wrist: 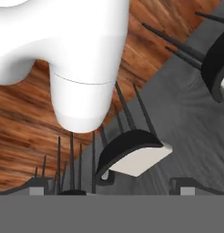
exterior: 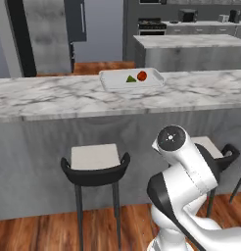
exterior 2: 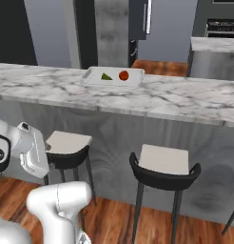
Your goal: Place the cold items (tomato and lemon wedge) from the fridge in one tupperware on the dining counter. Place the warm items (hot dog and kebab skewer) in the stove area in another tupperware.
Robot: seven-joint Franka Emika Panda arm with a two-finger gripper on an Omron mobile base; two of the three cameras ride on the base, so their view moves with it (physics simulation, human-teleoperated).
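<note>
On the long white marble worktop [exterior: 68, 95] stands a shallow pale tray [exterior: 132, 80], close to the far edge. Inside the tray lie the tomato [exterior: 142, 75] and the lemon wedge [exterior: 131, 78], side by side and near each other; from this far I cannot tell if they touch. In the right base view the wedge is left of the tomato.

Below the overhang of the worktop stand bar stools [exterior: 95, 164] with black frames and pale seats, on a wooden floor [exterior: 39, 235].

The arm is folded low in front of the stools, well apart from the tray. In the hand view the two dark fingertips [wrist: 41, 185] stand wide apart, so the jaws are open and hold nothing; between them one stool seat is seen.

Far behind, the black range [exterior: 152, 25] stands between grey cabinets.
</note>
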